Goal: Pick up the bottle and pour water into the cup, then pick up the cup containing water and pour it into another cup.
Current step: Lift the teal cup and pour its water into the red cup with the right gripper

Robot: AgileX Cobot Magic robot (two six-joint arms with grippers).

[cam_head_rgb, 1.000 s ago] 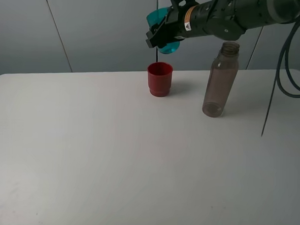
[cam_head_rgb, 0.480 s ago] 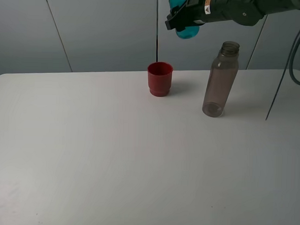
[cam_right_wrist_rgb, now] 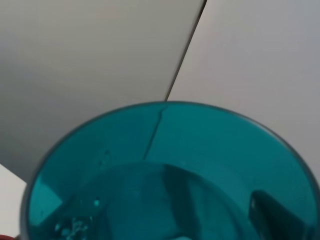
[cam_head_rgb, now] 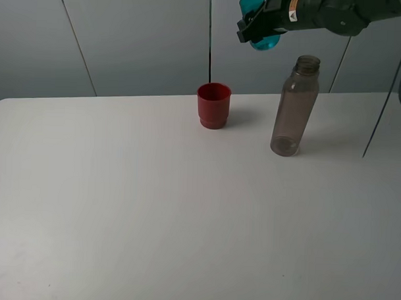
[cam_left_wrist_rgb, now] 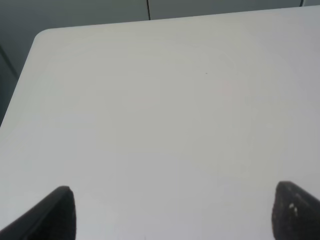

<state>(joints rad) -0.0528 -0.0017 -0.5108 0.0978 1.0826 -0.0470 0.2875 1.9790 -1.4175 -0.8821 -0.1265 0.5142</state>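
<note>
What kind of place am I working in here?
Probably a lab test bench: bare white table, plain grey wall panels behind, and only a red cup, a bottle and a raised teal cup.

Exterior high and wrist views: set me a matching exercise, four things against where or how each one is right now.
Things:
1. teal cup
2. red cup
3. bottle
4. left pincer

States:
A. open above the table
B. held aloft in the right pincer
C. tallest thing standing, no cap on its neck
D. standing on the table, left of the bottle in the exterior view

Pairs: 1-B, 2-D, 3-C, 4-A
</note>
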